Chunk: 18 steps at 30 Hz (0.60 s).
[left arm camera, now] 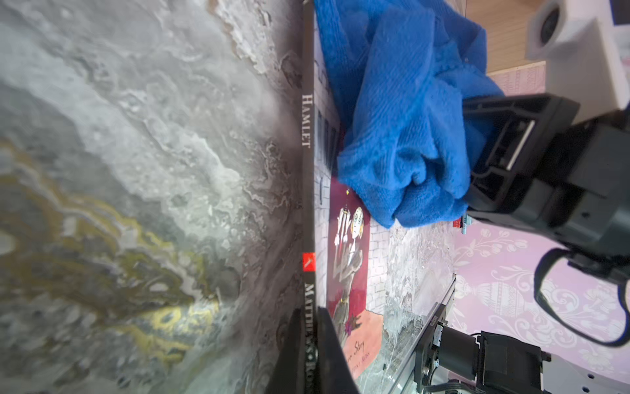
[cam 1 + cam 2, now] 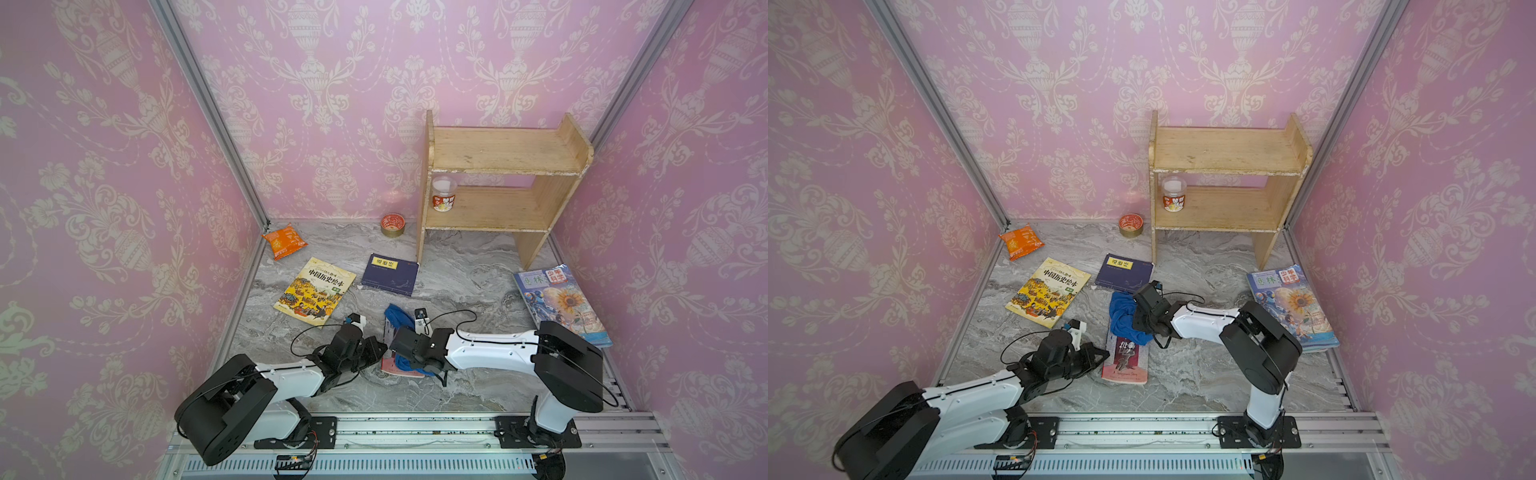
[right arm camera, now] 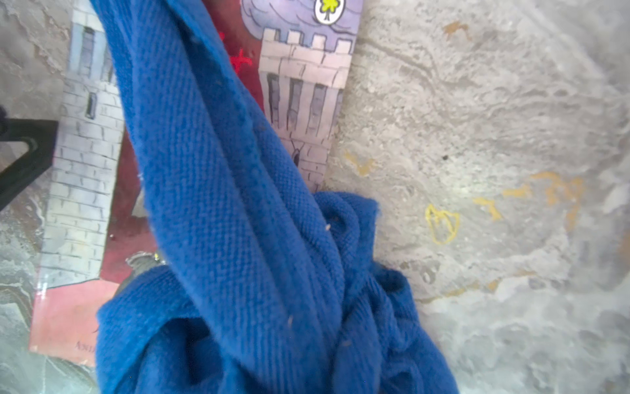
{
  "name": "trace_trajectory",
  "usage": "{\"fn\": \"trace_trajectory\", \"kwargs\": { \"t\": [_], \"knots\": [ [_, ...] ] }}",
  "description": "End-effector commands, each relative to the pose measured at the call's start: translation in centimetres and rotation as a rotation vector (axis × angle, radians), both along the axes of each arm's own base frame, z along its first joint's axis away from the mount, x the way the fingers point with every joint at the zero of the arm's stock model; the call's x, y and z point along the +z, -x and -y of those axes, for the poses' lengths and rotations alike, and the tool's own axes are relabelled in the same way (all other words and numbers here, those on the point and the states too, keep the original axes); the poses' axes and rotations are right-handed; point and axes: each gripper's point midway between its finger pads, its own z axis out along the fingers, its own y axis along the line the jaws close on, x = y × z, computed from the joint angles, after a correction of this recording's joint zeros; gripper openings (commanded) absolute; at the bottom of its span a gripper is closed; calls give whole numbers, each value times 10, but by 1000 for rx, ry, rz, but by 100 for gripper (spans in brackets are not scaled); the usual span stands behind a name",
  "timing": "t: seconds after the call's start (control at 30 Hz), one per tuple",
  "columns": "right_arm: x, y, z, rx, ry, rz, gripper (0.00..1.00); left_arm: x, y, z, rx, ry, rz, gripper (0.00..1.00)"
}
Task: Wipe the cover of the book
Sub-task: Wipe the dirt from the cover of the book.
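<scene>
The book point(image 2: 1126, 365), a thin Hamlet paperback with a castle drawing on its cover, lies flat on the marble table point(image 2: 1200, 374) between the arms. In the left wrist view my left gripper point(image 1: 317, 351) is shut on the book's point(image 1: 351, 259) spine edge near its lower corner. A crumpled blue cloth point(image 2: 1121, 311) rests on the far half of the cover. My right gripper point(image 2: 1142, 322) is shut on the cloth point(image 1: 402, 119) from the right. In the right wrist view the cloth point(image 3: 238, 204) covers the jaws, and the book's point(image 3: 85, 170) castle shows beside it.
A yellow picture book point(image 2: 313, 293) and a dark blue book point(image 2: 390, 274) lie behind the arms. Magazines point(image 2: 561, 303) are stacked at the right. A wooden shelf point(image 2: 498, 183) holding a cup point(image 2: 444, 193) stands at the back, with a red tin point(image 2: 392, 224) and an orange snack bag point(image 2: 284, 241).
</scene>
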Motion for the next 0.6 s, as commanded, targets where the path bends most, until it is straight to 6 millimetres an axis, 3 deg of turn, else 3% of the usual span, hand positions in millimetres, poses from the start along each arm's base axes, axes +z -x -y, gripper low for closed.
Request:
{"fn": "trace_trajectory", "kwargs": {
  "t": [0.0,0.13,0.23,0.37,0.57],
  "knots": [
    [-77,130,110,90,551,-317,0,15,-26,-2,68,-20,86,0],
    [-75,186,113,162,654,-328,0,15,-31,4,51,-28,86,0],
    [-81,204,109,178,627,-348,0,16,-33,8,36,-26,87,0],
    [-82,187,98,157,500,-370,0,15,-32,10,27,-17,82,0],
    [-61,124,77,110,219,-396,0,12,-26,13,3,3,69,0]
  ]
}}
